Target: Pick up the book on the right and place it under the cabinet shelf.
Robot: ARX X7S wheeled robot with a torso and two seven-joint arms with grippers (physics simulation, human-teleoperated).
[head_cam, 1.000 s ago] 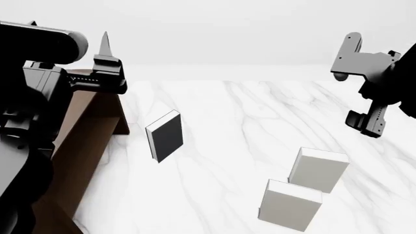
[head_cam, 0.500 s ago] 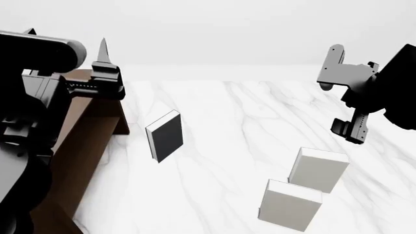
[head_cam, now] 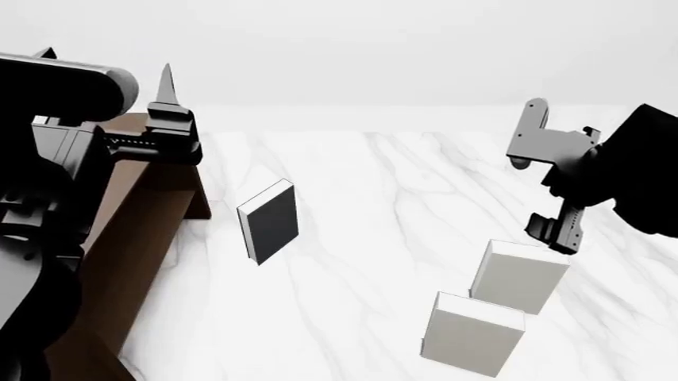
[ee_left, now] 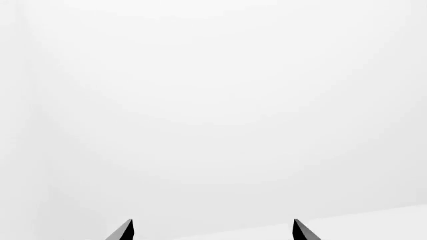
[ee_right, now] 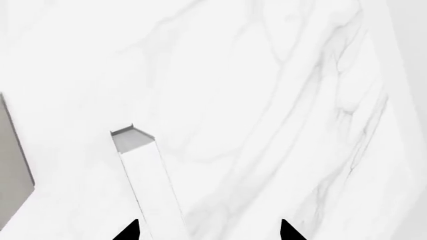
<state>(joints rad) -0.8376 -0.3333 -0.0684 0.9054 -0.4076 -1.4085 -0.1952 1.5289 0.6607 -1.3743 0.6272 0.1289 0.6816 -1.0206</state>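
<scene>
Right gripper (head_cam: 551,186) hung jaws apart just above the right-hand white book's (head_cam: 517,276) top edge, second white book (head_cam: 471,332) nearer, bare marble table (head_cam: 424,190) around, dark book (head_cam: 269,220) far left, cabinet shelf (head_cam: 143,238) beyond, left gripper (head_cam: 167,99) spread, raised.
</scene>
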